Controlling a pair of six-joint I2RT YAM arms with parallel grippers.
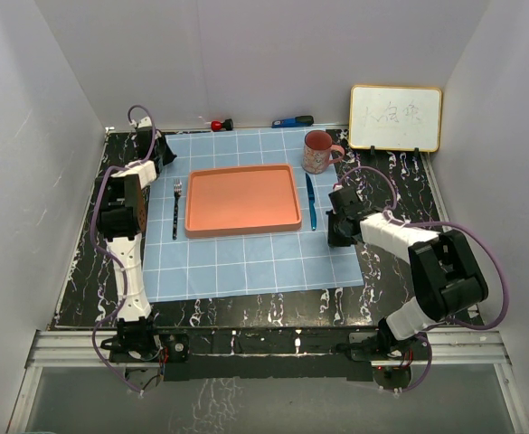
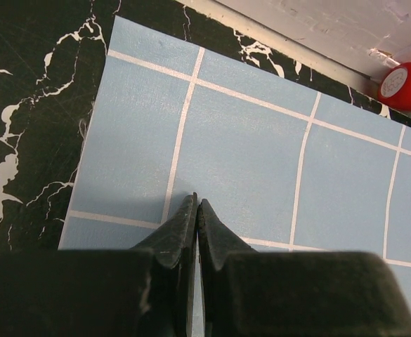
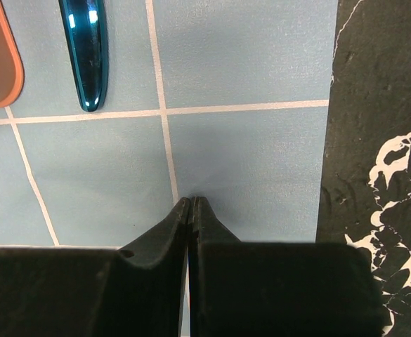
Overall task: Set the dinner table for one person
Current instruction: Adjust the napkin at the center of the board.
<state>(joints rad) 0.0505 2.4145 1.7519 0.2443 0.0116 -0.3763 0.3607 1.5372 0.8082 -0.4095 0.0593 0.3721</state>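
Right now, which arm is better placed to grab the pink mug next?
Probably the right arm. Its shut jaws are over the right side of the cloth, beside the blue utensil and nearer the mug. The left arm is at the far left corner, across the tray.

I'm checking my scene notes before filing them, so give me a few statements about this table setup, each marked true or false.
1. The fork lies on the cloth, left of the orange tray. True.
2. The mug stands on the tray. False: it stands off the tray, past its far right corner.
3. The left gripper is shut and holds nothing. True.
4. The right gripper grips the blue utensil. False: it is shut and empty, over the cloth and apart from the utensil.
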